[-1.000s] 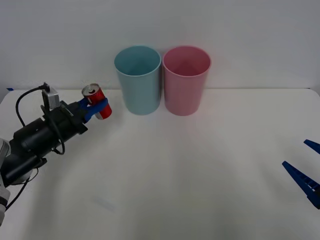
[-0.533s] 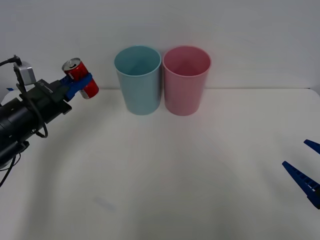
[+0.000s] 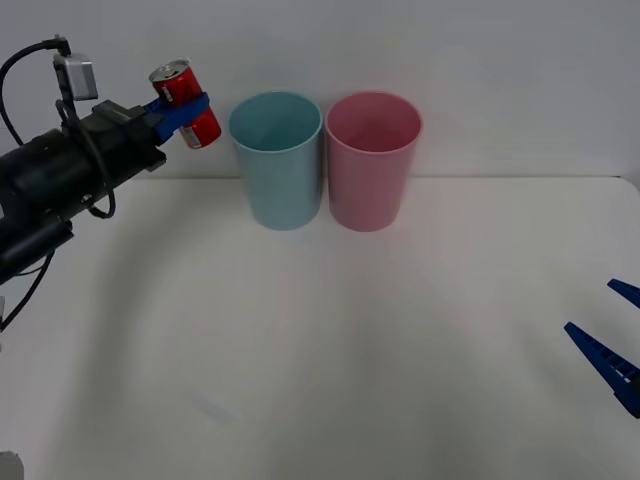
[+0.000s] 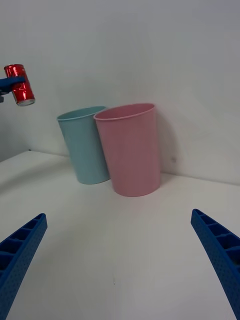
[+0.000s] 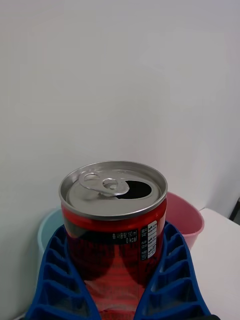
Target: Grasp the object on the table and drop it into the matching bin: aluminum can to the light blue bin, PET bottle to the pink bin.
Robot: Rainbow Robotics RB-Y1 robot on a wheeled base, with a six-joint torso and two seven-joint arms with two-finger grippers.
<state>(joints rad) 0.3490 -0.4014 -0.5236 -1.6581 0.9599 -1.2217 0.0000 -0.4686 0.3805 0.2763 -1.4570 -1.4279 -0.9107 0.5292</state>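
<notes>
The can (image 3: 186,103) is hanging tilted in the air, up beside the rim of the light blue bin (image 3: 276,160) and not yet over its mouth. Letting go here would likely be dropping it onto the table (image 3: 320,330) (or clipping the rim). The left hand (image 3: 182,108) is gripping the can's middle, its 2 fingers (image 5: 55,270) closed against its sides. The right hand (image 3: 612,345) is waiting, spread wide, well above the table's right edge.
</notes>
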